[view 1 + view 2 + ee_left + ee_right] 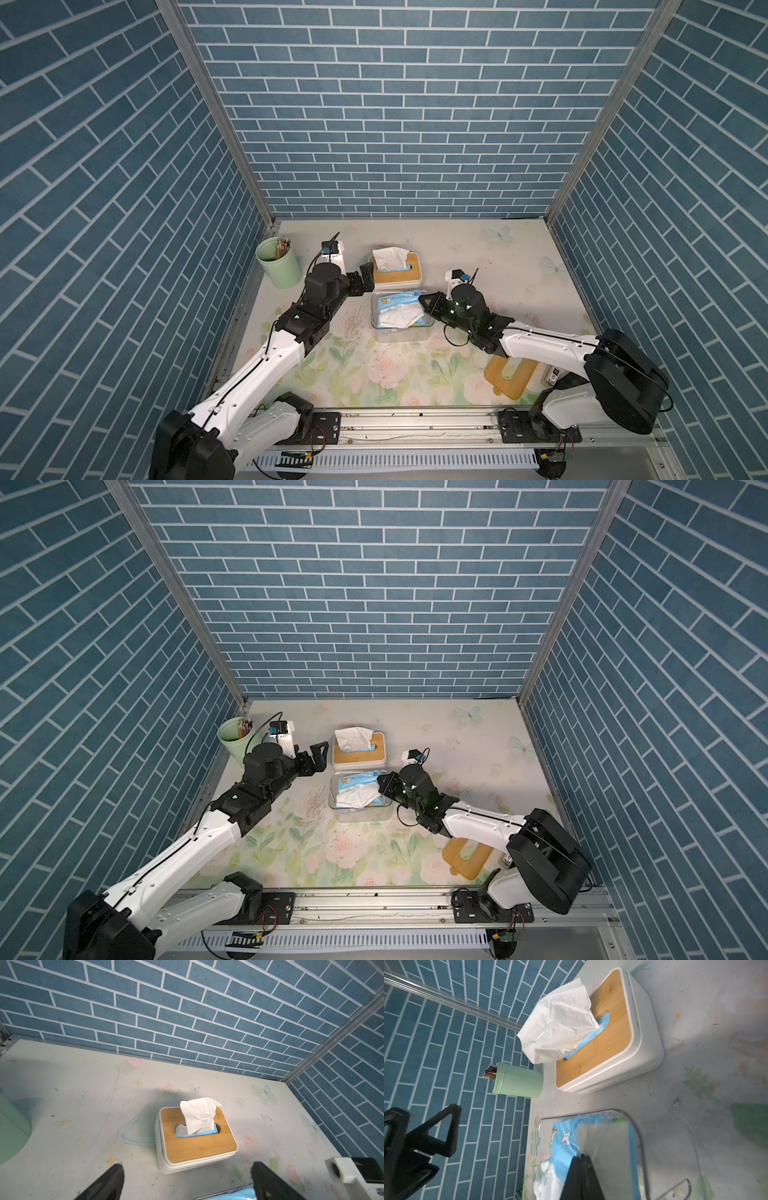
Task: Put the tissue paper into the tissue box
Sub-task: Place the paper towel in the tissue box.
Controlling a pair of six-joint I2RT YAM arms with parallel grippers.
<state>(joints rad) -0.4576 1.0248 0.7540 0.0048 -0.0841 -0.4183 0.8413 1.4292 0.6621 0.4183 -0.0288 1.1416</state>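
The right tool (422, 300) meets the tissue pack (395, 311) at its right end.
The pack lies left-to-right in the clear box (401, 335); right tool pressed together at its wrapper, left tool (187, 1164) spread, farther left.

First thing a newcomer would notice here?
The tissue billowing out of the bamboo-lidded white box at mid-table, toward the back. Just in front, a clear box holds a blue pack, the right gripper shut at its edge. The left gripper hangs open beside the white box.
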